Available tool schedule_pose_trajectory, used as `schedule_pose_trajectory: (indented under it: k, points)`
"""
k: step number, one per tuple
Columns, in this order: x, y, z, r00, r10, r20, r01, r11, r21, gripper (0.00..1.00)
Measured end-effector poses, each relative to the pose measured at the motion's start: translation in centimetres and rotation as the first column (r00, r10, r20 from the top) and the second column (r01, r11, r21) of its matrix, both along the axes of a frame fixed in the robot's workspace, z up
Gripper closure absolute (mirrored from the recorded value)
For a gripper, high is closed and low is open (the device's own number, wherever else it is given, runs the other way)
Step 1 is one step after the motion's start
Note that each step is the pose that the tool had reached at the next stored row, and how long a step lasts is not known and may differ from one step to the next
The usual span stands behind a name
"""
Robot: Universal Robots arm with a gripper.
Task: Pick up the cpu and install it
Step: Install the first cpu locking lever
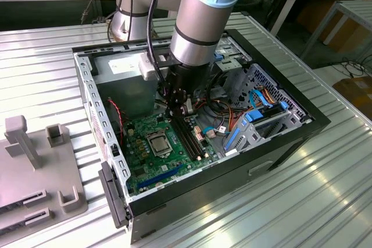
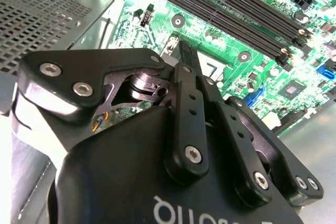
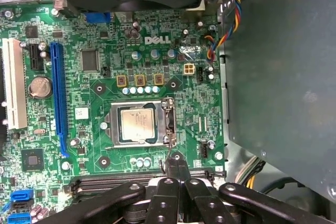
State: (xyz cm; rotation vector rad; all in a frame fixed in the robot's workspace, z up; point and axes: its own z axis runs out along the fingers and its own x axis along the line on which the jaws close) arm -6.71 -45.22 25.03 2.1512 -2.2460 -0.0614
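Ribbed metal table (image 1: 325, 190) underfoot, grey fixture blocks (image 1: 35, 161) at the exterior view's left, an open black computer case (image 1: 290, 137) in the middle with the arm reaching straight down inside. Green motherboard (image 3: 89, 82) laid flat, dense with tiny parts, long black memory slots (image 2: 236, 14) running along one edge. And the cpu (image 3: 137, 124): already lying in the socket, silver-grey top up, square within the metal socket frame (image 3: 167, 121). Tool (image 3: 177, 169) poised just beside that frame, fingers (image 3: 171, 167) pressed together on nothing, tips at the thin wire lever by the socket's edge; contact impossible to confirm. As for handling, by judgement: light, stiff, smooth and slippery on top, delicate underneath, so best taken by two opposite edges, kept level, never squeezed hard. Glossy black linkage with bright screw heads up close in both wrist views.
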Motion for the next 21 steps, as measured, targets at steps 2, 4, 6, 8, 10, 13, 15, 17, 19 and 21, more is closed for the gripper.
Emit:
schedule_pose_trajectory:
  k: [2, 4, 6, 8, 10, 13, 15, 17, 19, 21]
  points:
    - [-0.04, -0.01, -0.01, 0.9999, 0.011, -0.0001, -0.011, 0.9999, -0.0001, 0.89]
    - [-0.04, -0.01, -0.03, 0.9999, 0.017, 0.0000, -0.017, 0.9999, 0.0000, 0.89]
    - [-0.05, -0.03, -0.06, 0.9998, 0.022, 0.0002, -0.022, 0.9998, 0.0005, 0.89]
    - [-0.04, -0.16, -0.09, 0.9995, 0.031, 0.0000, -0.031, 0.9995, 0.0001, 0.89]
    - [-0.04, -0.35, -0.10, 0.9991, 0.044, 0.0000, -0.044, 0.9991, 0.0000, 0.89]
    - [-0.04, -0.54, -0.16, 0.9986, 0.053, 0.0000, -0.053, 0.9986, -0.0001, 0.89]
    - [-0.04, -0.64, -0.18, 0.9984, 0.056, 0.0000, -0.056, 0.9984, -0.0002, 0.89]
    - [-0.04, -0.83, -0.27, 0.9981, 0.062, 0.0000, -0.062, 0.9981, -0.0004, 0.89]
    - [-0.04, -0.88, -0.35, 0.9980, 0.063, 0.0000, -0.063, 0.9980, -0.0003, 0.89]
    - [-0.06, -0.96, -0.38, 0.9980, 0.063, -0.0001, -0.063, 0.9980, -0.0006, 0.89]
